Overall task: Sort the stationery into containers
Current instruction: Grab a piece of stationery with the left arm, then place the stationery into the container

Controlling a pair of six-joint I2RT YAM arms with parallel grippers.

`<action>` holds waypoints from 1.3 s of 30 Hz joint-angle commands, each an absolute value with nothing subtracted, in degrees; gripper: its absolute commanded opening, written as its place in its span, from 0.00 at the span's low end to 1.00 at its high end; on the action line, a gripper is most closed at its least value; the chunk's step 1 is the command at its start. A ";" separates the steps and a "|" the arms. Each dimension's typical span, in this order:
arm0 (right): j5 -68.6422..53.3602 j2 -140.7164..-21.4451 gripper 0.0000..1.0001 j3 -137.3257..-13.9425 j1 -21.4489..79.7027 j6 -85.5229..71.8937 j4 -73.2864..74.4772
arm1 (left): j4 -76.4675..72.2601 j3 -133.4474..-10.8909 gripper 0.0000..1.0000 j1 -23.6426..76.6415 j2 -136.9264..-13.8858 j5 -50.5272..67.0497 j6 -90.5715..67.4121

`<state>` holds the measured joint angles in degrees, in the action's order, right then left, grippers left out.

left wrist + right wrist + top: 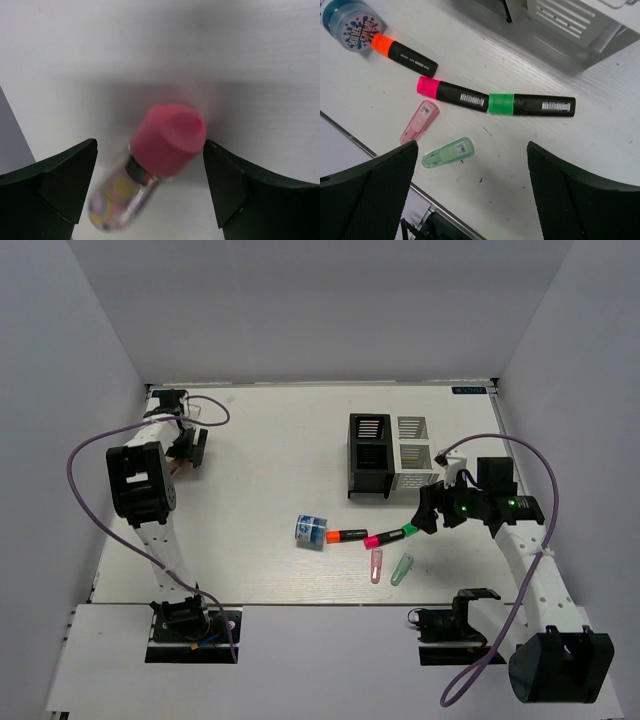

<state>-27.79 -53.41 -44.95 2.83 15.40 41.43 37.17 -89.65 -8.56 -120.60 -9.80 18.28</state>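
tbl point(260, 455): white, wood-grain | walls point(330, 300): grey, 3 sides | blue label point(470, 390): far-R tbl edge

The white, finely grooved table point(250, 540) carries a joined block of black and silver-white mesh compartments point(385, 455) just beyond the right gripper point(424, 512); ahead of that gripper three black markers lie nearly end to end, the green-capped marker point(532, 104) nearest, then the pink-capped marker point(452, 94), then the orange-capped marker point(404, 51); a blue-white tub sits just beside the orange cap; a translucent pink capsule piece point(419, 121) and a translucent green capsule piece point(448, 152) lie alongside, near the table's edge.

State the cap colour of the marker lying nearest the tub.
Orange cap, clearest in the right wrist view.
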 commanded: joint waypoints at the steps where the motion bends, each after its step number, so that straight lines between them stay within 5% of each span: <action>1: -29.08 -53.97 0.90 -48.34 2.37 16.61 44.47 | 38.41 -91.67 0.96 -8.35 -124.18 -8.27 20.65; 13: -28.74 -51.34 0.90 -47.64 2.64 17.23 43.33 | 42.89 -83.06 0.53 -6.59 -118.75 -4.83 15.21; 15: -28.13 -50.72 0.90 -46.85 2.72 17.58 42.28 | 44.37 -81.48 0.32 -6.07 -116.39 -3.70 12.15; 16: -28.04 -49.41 0.90 -46.32 2.81 17.67 41.93 | 44.47 -80.43 0.11 -6.06 -115.93 -3.26 11.43; 17: -28.04 -49.13 0.90 -46.06 2.81 17.84 41.49 | 44.30 -79.29 0.00 -6.06 -115.23 -2.90 10.47; 25: -24.80 -49.04 0.90 -45.00 2.90 17.23 40.25 | 47.19 -79.27 0.00 -0.98 -104.08 8.78 -1.47; 37: -28.21 -52.30 0.90 -45.62 2.99 23.38 43.33 | 45.27 -86.39 0.00 19.15 -88.95 8.52 -12.82; 38: -30.30 -52.03 0.69 -45.44 3.08 24.60 43.59 | 42.22 -85.79 0.00 20.99 -87.81 8.70 -14.75; 39: -30.50 -51.77 0.01 -45.09 3.08 23.74 42.81 | 38.79 -85.00 0.00 21.53 -87.63 8.61 -15.81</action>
<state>-26.35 -52.36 -45.17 2.74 21.98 42.52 45.10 -84.33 20.03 -90.39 7.64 -9.67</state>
